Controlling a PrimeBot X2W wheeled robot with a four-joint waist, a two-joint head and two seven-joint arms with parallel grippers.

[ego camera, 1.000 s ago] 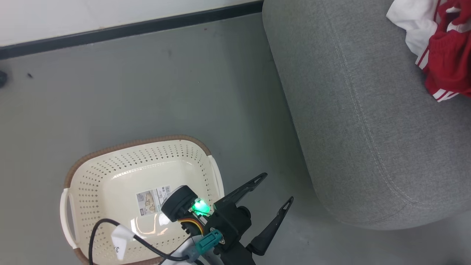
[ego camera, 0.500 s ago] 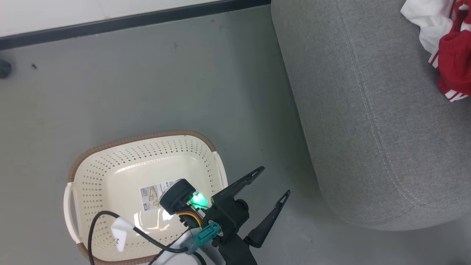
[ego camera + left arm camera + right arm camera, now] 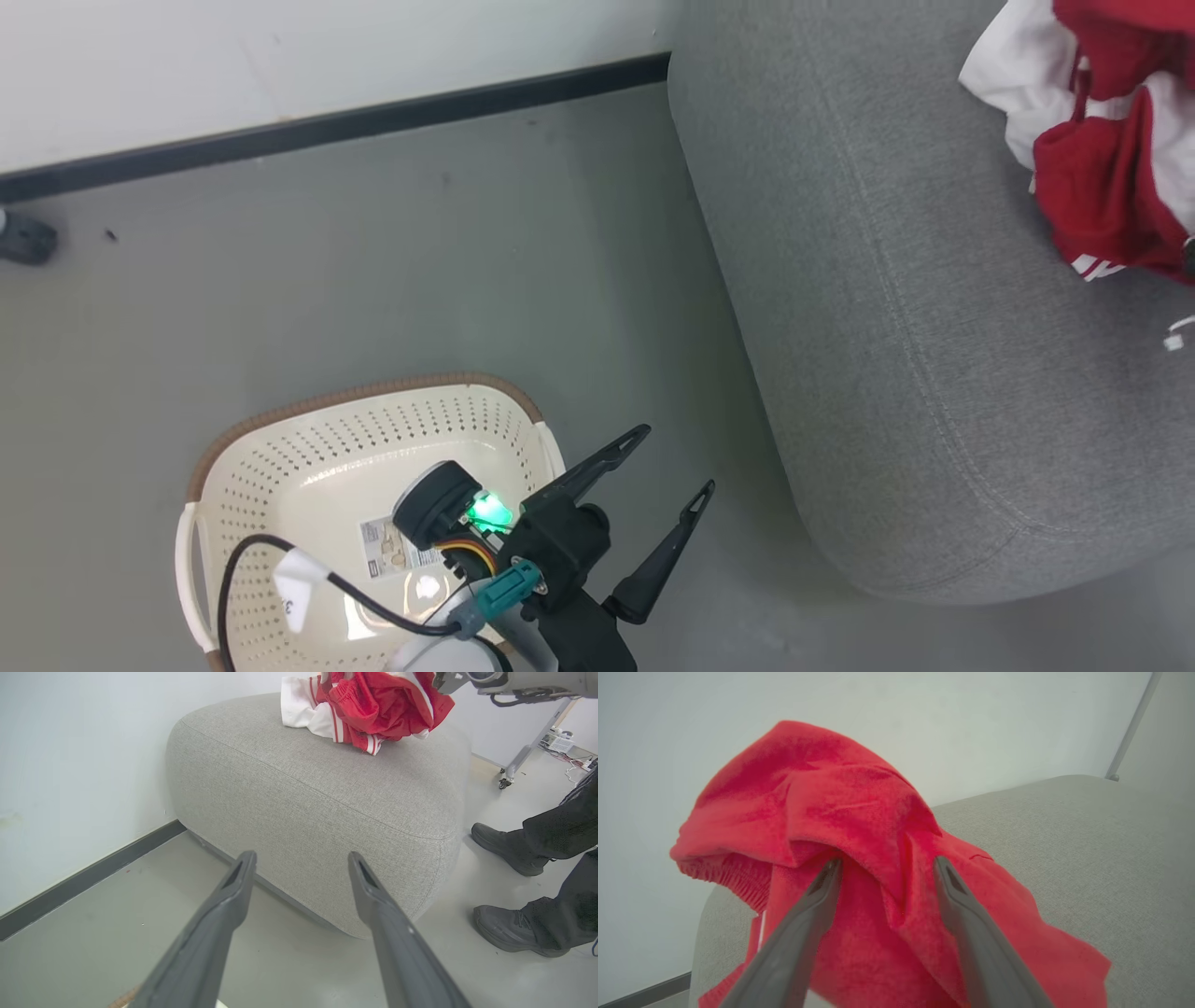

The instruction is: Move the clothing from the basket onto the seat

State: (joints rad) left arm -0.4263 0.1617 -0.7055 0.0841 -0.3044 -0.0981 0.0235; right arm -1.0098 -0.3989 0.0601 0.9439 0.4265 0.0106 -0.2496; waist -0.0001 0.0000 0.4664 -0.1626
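Now basket (image 3: 308,448) holds label (image 3: 387,546) (stuck flat); clothing (image 3: 1102,187) heaped on seat (image 3: 887,327); left tool (image 3: 676,459), right tool (image 3: 888,862) both released.

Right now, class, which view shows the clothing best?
Left wrist view: most of the clothing shows, heaped on the seat. Head view crops it at the edge; right wrist view gives a red close-up.

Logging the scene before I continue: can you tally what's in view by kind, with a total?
Basket: 1, no clothing inside
Seat: 1
Clothing heap: 1, on the seat
Grippers: 2, left gripper and right gripper, both open
Person's shoes: 2
Total: 7
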